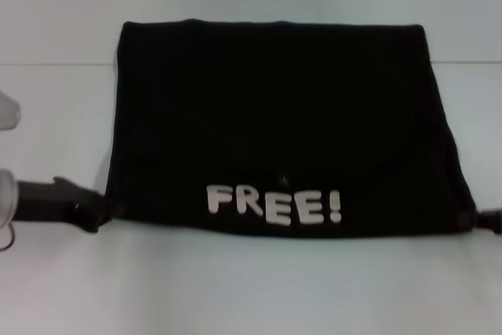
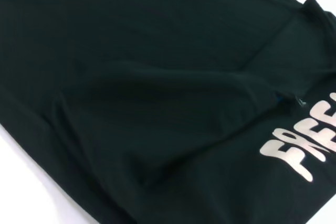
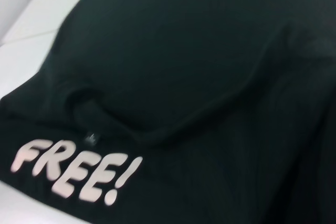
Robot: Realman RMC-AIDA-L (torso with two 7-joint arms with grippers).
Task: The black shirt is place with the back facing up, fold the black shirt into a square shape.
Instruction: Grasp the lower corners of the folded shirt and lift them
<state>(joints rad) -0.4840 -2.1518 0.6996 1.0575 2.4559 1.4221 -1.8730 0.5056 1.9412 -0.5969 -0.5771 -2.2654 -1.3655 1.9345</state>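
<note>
Now the left gripper [image 1: 92,211] sits low on the table [image 1: 63,115] at the near left corner of the shirt [image 1: 274,115], its dark tip touching or slipped into the cloth there. The right gripper [image 1: 480,219] does the same at the near right corner, with only its tip in the head view. Both pairs of fingers are shut, most likely clamped on fabric; neither wrist view shows its own fingers.

The shirt lies flat in the middle of the table, already folded into a broad block wider than it is deep. Its near edge runs between the two grippers, and its far edge lies well beyond them. A white "FREE!" print [image 1: 274,205] shows on the top layer just inside the near edge, roughly midway between the grippers. The left wrist view shows soft ridges and a fold line across the cloth.

My reading is that the corners are being held to drag the folded shirt along the table. To do it well, both corners should move together and level, keeping the near edge taut so the layers stay aligned and no ridge gets trapped. Another fold across the width looks needed for a square.
</note>
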